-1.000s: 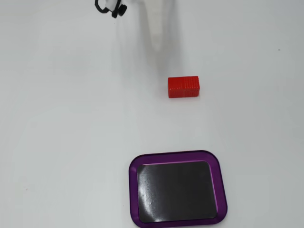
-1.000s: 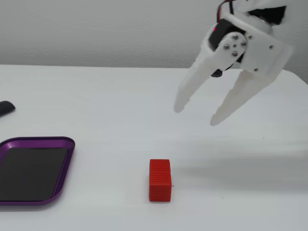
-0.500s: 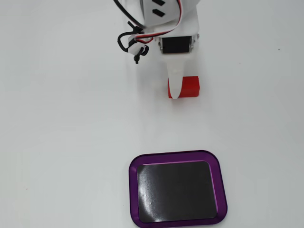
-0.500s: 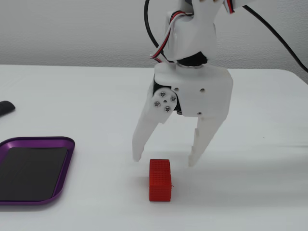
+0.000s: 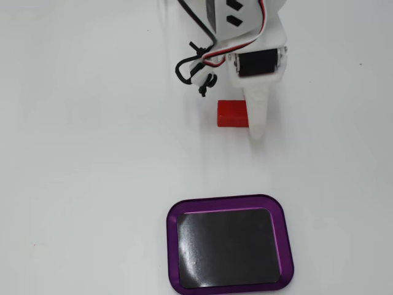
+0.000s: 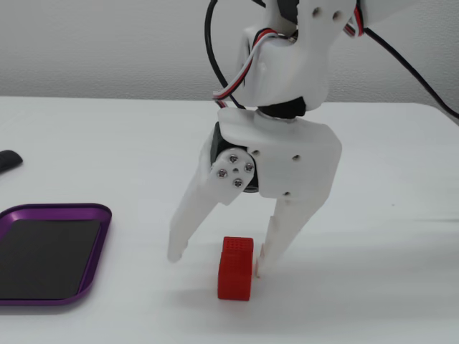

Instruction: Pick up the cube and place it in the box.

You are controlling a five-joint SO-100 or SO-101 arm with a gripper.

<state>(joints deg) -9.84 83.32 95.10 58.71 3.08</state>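
In a fixed view from above, the gripper (image 5: 245, 123) covers the right end of the cube (image 5: 231, 114), and the arm runs out past the top edge. In the low fixed view, the box (image 6: 79, 212) is cut by the left edge, so only its right part shows. Beyond the box, a small dark object (image 6: 8, 160) at that same edge is also cropped and cannot be identified. The arm above the cube (image 6: 235, 266) leaves by the top edge.

A lab-like bench: bare white table (image 6: 86, 143), plain wall (image 6: 107, 43).
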